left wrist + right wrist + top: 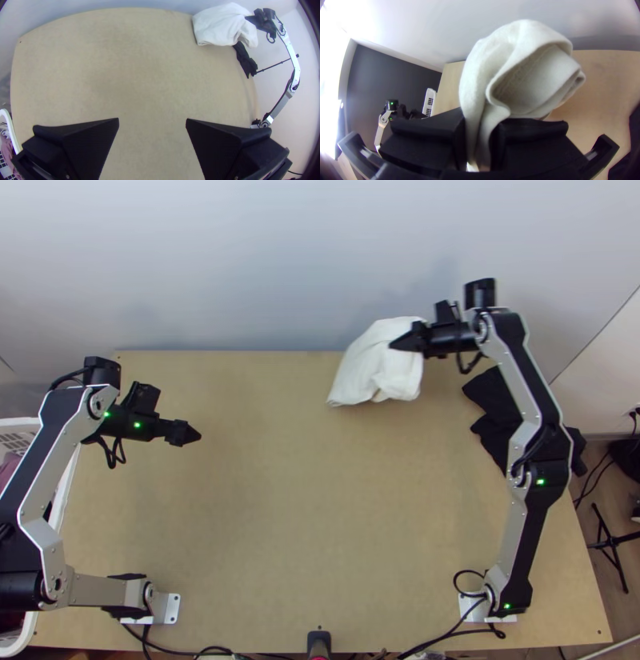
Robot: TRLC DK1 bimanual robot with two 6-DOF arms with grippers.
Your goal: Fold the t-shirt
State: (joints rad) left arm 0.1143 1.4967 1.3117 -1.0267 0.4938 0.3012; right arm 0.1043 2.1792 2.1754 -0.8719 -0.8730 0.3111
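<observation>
The basket [22, 422] is left of the table [280, 516]; the shirt [368, 368] is in the right gripper [405, 342], near the far edge; another cloth [498, 402] lies at the right edge.

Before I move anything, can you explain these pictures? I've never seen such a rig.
Two silver-grey and black robot arms stand at a light wooden table. The top picture looks steeply down from above its near edge; the others come from cameras on the arms' wrists. The right black hand grips a bunched white cloth, probably the t-shirt, near the table's far edge. The left black hand is open and empty. Black cloth lies at the table's right; a white plastic basket stands left.
</observation>
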